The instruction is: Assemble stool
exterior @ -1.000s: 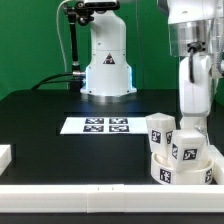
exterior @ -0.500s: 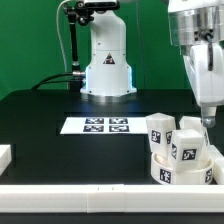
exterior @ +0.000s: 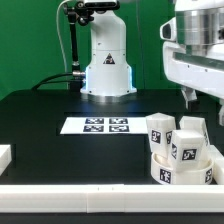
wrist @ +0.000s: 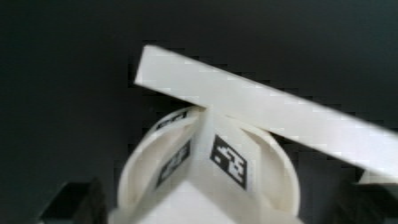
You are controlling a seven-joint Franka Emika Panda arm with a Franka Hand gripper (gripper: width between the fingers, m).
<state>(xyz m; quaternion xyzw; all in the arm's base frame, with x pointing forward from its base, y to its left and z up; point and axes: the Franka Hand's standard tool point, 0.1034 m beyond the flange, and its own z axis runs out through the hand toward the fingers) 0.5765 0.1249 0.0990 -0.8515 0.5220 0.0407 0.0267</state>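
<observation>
The round white seat (exterior: 182,168) lies at the exterior view's right near the front rail. Three blocky white legs with black-and-white tags rest on and against it: one (exterior: 160,130), one (exterior: 189,143), and one behind (exterior: 194,122). My gripper (exterior: 204,104) hangs above and behind them, open and empty, touching nothing. In the wrist view the seat (wrist: 146,170) and a tagged leg (wrist: 222,160) fill the lower middle. A dark fingertip (wrist: 75,203) shows at the side, apart from them.
The marker board (exterior: 98,125) lies flat mid-table. A long white border rail (exterior: 80,198) runs along the front, also seen in the wrist view (wrist: 267,95). A white block (exterior: 4,156) sits at the exterior view's left edge. The arm's base (exterior: 107,62) stands at the back.
My gripper has risen a little and opened wider. The seat and legs have not moved.
</observation>
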